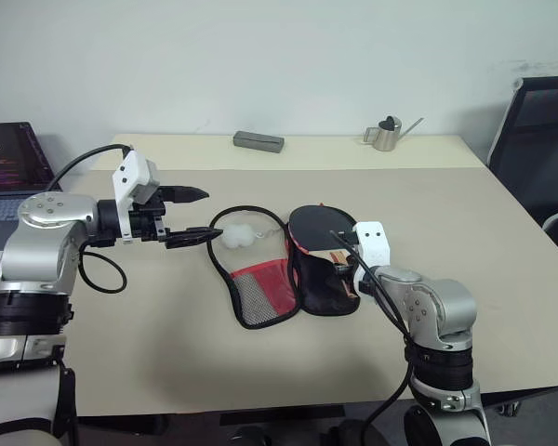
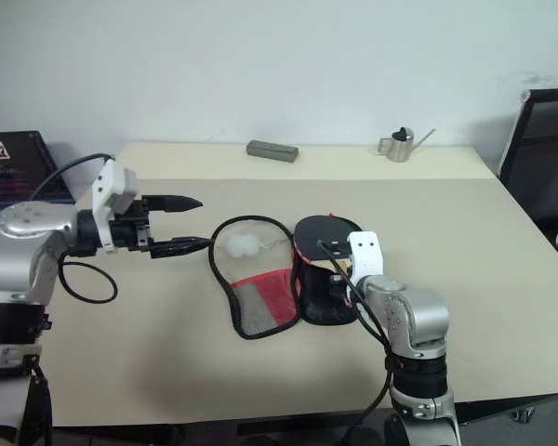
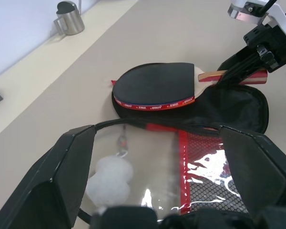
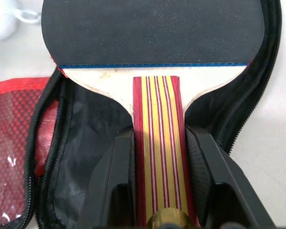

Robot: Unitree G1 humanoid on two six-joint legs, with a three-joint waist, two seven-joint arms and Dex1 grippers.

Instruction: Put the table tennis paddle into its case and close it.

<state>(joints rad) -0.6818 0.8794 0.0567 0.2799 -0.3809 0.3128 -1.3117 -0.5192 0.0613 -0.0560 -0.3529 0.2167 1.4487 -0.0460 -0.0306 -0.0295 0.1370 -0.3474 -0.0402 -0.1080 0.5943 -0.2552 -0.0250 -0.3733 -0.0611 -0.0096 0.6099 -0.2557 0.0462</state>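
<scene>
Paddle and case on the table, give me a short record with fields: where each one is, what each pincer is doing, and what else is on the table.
paddle: table tennis paddle lies over the inner lining of the open half of the case, handle toward the robot
case: case unzipped, spread flat in two halves, mesh pocket up
charm: white fluffy charm at the clear part of the mesh half
right pincer: right pincer shut on the paddle's handle
left pincer: left pincer open, above the table near the charm
also on table: grey box, small metal watering can
</scene>
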